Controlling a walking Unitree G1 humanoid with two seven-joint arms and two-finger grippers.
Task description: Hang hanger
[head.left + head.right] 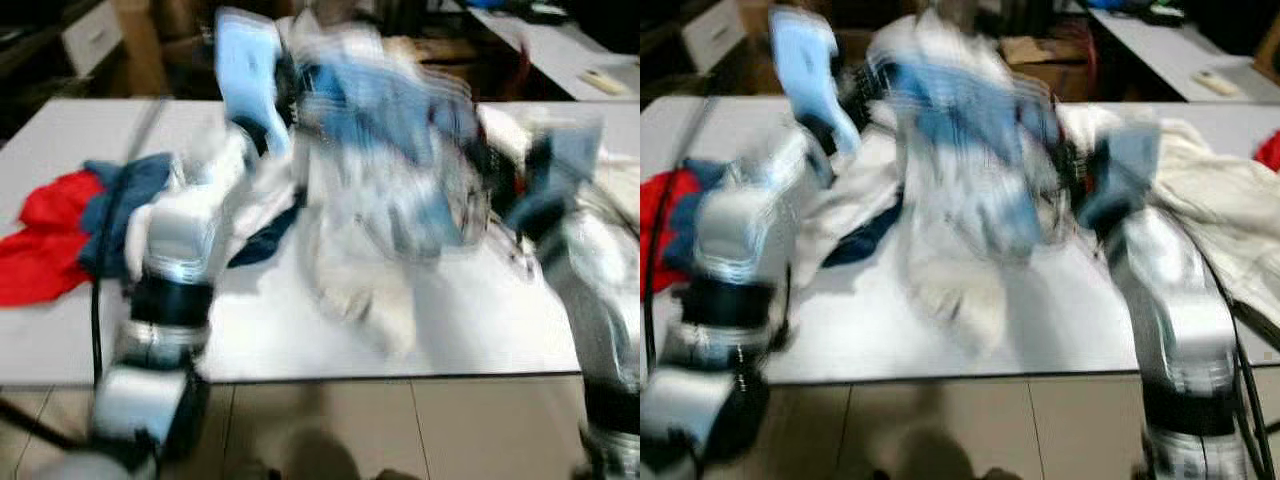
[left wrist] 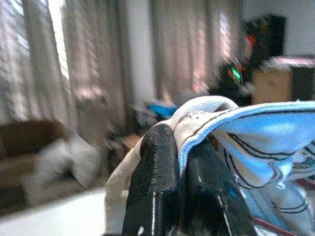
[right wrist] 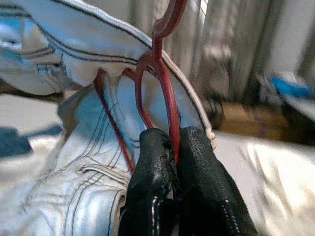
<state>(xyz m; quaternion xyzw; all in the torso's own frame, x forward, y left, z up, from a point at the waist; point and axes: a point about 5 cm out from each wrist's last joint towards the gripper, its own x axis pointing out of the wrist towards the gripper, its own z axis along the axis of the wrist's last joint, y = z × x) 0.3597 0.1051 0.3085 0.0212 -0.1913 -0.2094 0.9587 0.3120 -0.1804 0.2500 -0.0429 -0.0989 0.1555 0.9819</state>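
Observation:
A white and light-blue garment (image 1: 380,150) hangs lifted above the white table (image 1: 480,330), between my two raised arms; both eye views are badly blurred. In the left wrist view my left gripper (image 2: 178,147) is shut on a folded edge of that garment (image 2: 256,132). In the right wrist view my right gripper (image 3: 174,140) is shut on the thin red hanger (image 3: 165,73). The hanger's hook rises above the fingertips and its wire arms run inside the garment's neck (image 3: 83,162).
A red cloth (image 1: 45,240) and a dark blue cloth (image 1: 120,210) lie on the table's left side. A cream garment (image 1: 1210,200) is spread at the right. Tiled floor (image 1: 330,420) lies below the table's front edge. Another table (image 1: 560,50) stands behind.

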